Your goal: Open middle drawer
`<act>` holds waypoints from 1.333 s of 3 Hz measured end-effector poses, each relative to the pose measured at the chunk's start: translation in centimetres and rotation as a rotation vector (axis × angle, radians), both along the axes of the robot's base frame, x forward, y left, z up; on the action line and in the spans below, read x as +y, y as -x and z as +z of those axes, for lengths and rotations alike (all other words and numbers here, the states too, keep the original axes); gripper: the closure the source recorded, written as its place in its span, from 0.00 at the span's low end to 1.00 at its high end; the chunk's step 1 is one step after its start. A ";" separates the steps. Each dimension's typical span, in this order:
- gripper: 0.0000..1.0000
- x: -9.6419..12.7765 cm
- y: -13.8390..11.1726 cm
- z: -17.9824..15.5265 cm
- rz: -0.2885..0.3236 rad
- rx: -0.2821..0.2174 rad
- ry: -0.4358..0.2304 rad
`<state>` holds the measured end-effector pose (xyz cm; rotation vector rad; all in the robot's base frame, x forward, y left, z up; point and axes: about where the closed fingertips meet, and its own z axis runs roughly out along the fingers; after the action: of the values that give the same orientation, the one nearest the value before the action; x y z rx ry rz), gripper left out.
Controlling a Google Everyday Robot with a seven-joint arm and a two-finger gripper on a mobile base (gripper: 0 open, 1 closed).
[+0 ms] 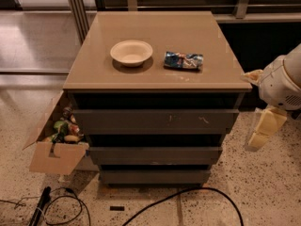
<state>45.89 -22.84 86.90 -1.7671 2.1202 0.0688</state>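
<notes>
Between the scratched upper front (pixel 155 121) and the short bottom front (pixel 155 176), the middle drawer (pixel 155 154) sits shut. Its plain dark face is in line with its neighbours and none of its interior shows. By my reading the task is not yet begun: nothing touches the drawer, and the whole pull is left to do.

The gripper (pixel 264 127) hangs off the cabinet's right side, near the level of the upper front and well apart from the middle drawer. It is open (a pale part below the white wrist shows). It has to come round to the front and lower, then find purchase on a face with no handle, probably at the dark gap above its top edge.

On the cabinet top (pixel 155 27) stand a pale bowl (pixel 131 52) and a crumpled blue snack packet (pixel 183 60), neither in the way. An open cardboard box (pixel 49 157) of odds and ends leans at the cabinet's left side, beside the lower drawers rather than in front of them. A black cable (pixel 188 194) loops across the floor just before the bottom front; it lies low and likely does not block the drawer's travel, though the base may meet it
</notes>
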 end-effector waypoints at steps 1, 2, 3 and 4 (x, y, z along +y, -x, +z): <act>0.00 -0.6 -2.7 -6.0 -0.023 0.030 -0.022; 0.00 -0.6 -2.8 -6.1 -0.025 0.032 -0.021; 0.00 0.0 -2.4 -7.7 -0.027 0.068 -0.056; 0.00 1.3 -0.9 -11.7 -0.017 0.109 -0.153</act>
<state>46.84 -21.50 75.25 -1.6914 2.1418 0.3220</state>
